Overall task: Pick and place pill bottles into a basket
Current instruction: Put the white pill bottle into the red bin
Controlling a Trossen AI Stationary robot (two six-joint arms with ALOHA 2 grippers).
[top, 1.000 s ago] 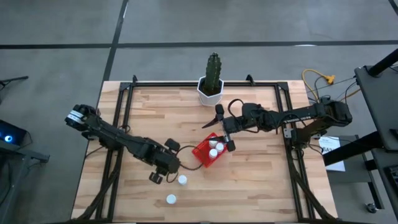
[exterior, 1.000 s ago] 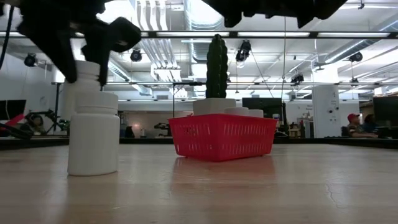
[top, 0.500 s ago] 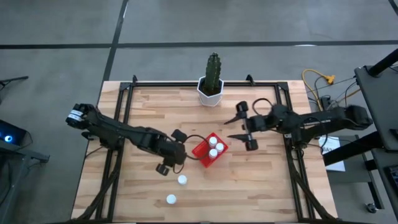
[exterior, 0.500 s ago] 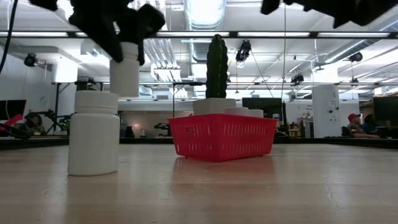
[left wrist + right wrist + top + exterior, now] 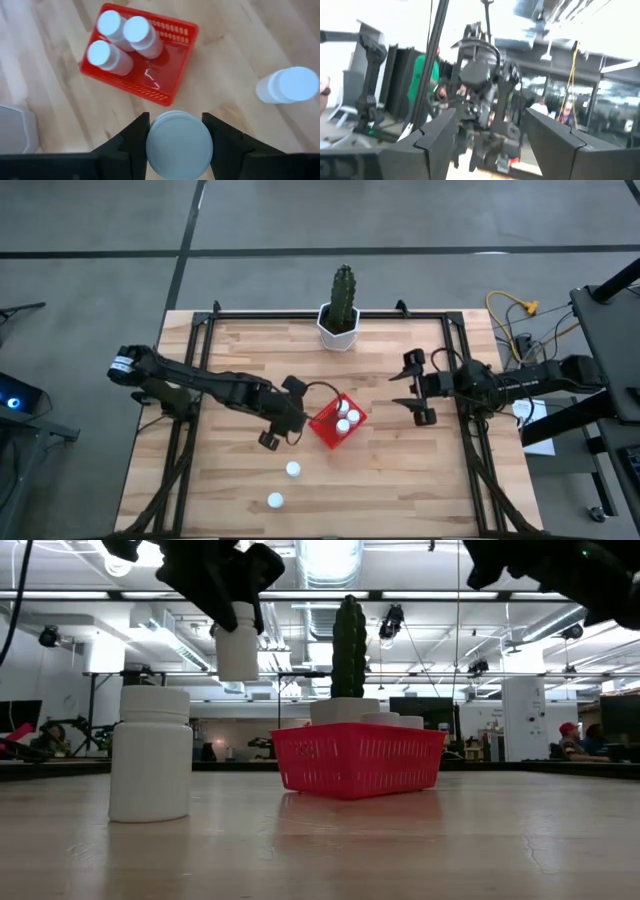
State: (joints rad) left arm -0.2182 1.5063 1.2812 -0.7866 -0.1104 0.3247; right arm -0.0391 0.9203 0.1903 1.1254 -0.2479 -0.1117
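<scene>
With the left gripper point(image 5: 176, 131) clamped on a pill bottle point(image 5: 179, 144) at lower centre, carry it over the basket's point(image 5: 172, 95) bare half before lowering, keeping the right gripper point(image 5: 419, 390), fingers apart, centre right.

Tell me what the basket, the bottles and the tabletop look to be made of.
Basket: bright red plastic by the look, glossy floor with a glare spot, fine meshed sides. Bottles: matte white, opaque, smooth caps, probably plastic. Tabletop: pale wood, laid in strips with visible grain, likely butcher block, with a low sheen.
</scene>
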